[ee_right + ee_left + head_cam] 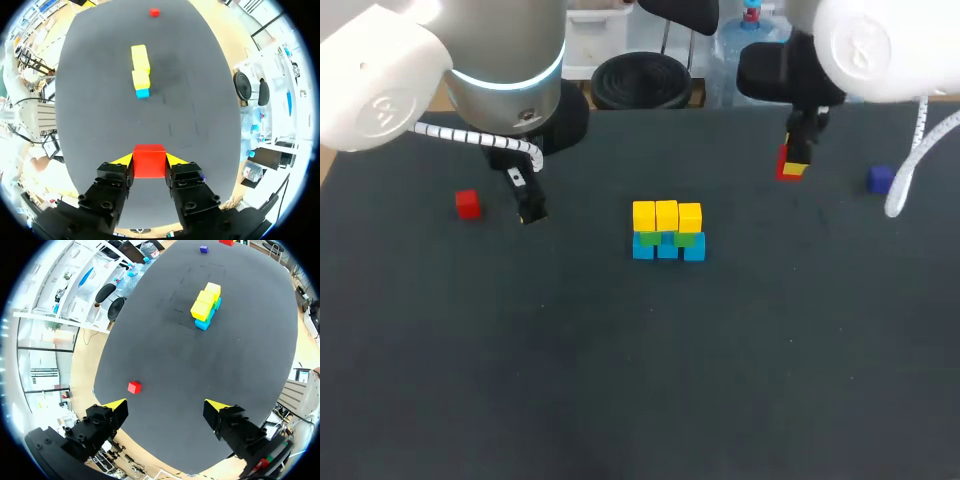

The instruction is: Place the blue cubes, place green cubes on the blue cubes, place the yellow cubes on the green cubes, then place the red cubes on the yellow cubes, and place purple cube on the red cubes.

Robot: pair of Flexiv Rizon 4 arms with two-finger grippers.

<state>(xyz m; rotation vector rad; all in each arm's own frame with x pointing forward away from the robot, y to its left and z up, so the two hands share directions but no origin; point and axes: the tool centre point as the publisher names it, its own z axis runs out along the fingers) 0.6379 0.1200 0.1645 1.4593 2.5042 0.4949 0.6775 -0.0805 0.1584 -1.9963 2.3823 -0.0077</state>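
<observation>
On the left of the dark table (620,380), a loose red cube (468,203) sits alone on the surface. Just to its right, and not touching it, hangs the left gripper (166,405). Its fingers are spread wide with nothing between them. In the left wrist view the loose red cube lies ahead of it, nearer one finger than the other. Near the middle of the table stands the stack. Three blue cubes (667,248) form a row at the bottom, side by side with small gaps between them. The green cubes (685,239) rest on them, showing only as a thin band. Three yellow cubes (666,214) lie on top in a matching row, and nothing sits on these. The stack is well apart from both grippers. Further right, toward the far edge, is the right gripper (149,158). Its two yellow tips are closed from both sides on the held red cube (149,166), which fills the gap between them. In the right wrist view the stack lies ahead of this gripper, with the loose red cube far beyond it. Rightmost of all, a purple cube (880,179) sits on the table near the right arm's white cable, apart from the right gripper.
</observation>
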